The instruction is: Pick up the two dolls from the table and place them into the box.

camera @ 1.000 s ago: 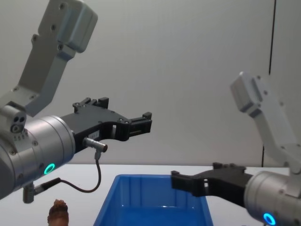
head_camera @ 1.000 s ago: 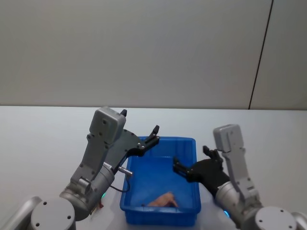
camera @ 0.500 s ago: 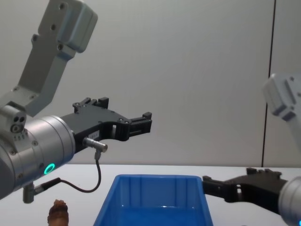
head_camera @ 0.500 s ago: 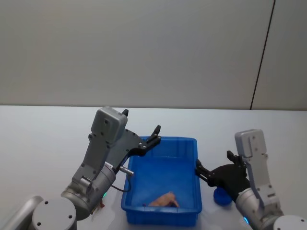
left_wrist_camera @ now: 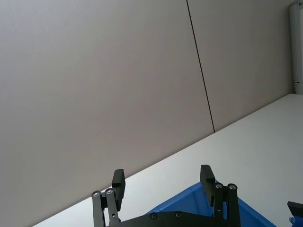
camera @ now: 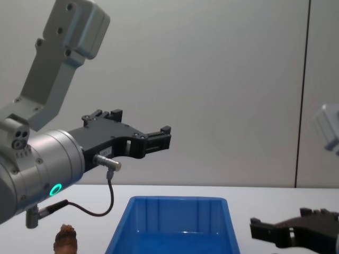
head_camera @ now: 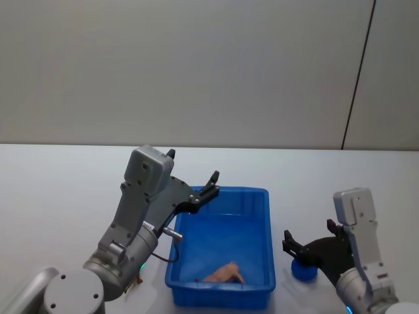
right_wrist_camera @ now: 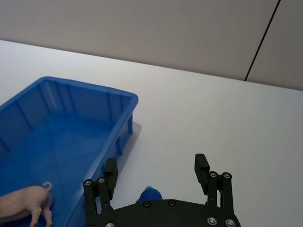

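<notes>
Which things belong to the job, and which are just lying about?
Job: blue box; pink doll inside it; reddish-brown doll left of it; left tool above the box, right tool beside it.
Also job: small dark blue object right of box.

The box (head_camera: 220,296) is blue, pig doll (head_camera: 222,273) pink, fuzzy doll (camera: 66,239) reddish-brown.

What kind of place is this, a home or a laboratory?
Probably a robotics lab: a plain white table against bare grey wall panels, holding a blue bin, with the left claw above it and the right claw beside it.
</notes>
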